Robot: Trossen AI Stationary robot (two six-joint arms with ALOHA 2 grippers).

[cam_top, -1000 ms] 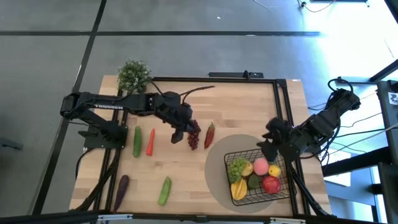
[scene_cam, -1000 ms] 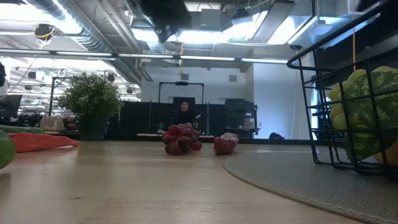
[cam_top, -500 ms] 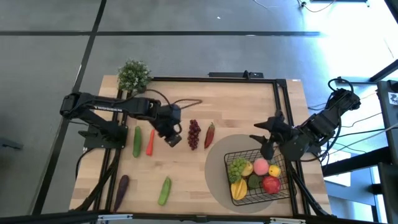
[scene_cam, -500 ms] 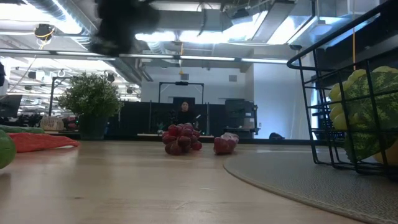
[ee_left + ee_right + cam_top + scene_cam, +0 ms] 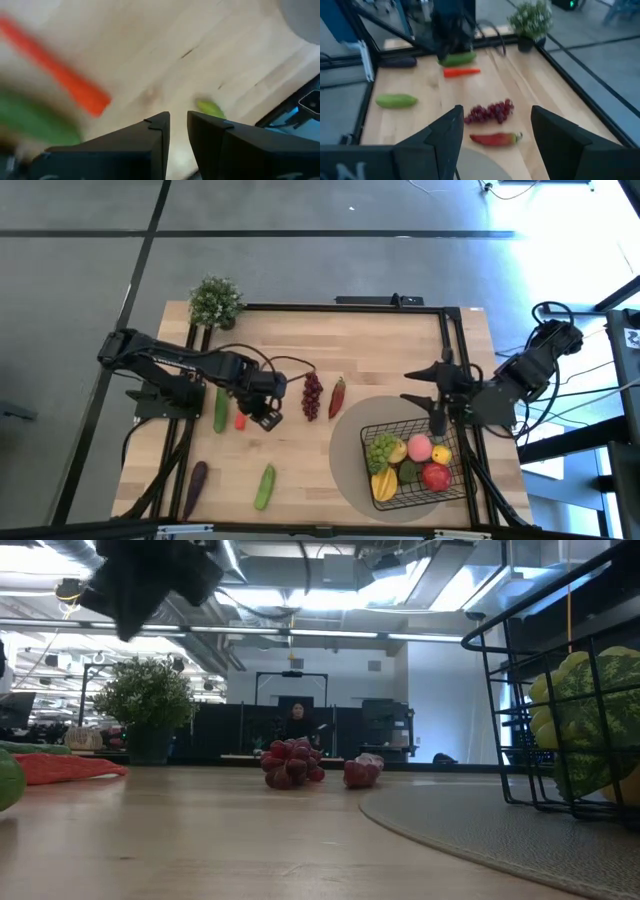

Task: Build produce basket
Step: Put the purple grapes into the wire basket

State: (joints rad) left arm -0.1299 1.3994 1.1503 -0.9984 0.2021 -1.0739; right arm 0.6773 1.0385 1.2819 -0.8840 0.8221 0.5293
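The black wire basket (image 5: 412, 463) stands on a round grey mat at the near right and holds several toy fruits. On the wood lie dark red grapes (image 5: 312, 395), a red chili (image 5: 338, 396), an orange carrot (image 5: 240, 418), a green cucumber (image 5: 220, 408), a lighter green cucumber (image 5: 264, 486) and an eggplant (image 5: 196, 479). My left gripper (image 5: 264, 412) hangs above the table just right of the carrot (image 5: 60, 75). Its fingers (image 5: 178, 131) point steeply down with a narrow gap and nothing between them. My right gripper (image 5: 428, 394) hovers open beyond the basket's far side, its fingers (image 5: 492, 131) wide apart.
A potted plant (image 5: 214, 301) stands at the far left corner. Black frame rails run along the table's left, far and right edges. The grey mat (image 5: 500, 830) lies flat under the basket. Bare wood lies between the grapes and the near edge.
My left gripper has left the spot beside the grapes, moved toward the table's left and near edges, sunk lower and rolled its wrist; it now hangs by the carrot. My right gripper has risen a little and rolled. The produce has stayed in place.
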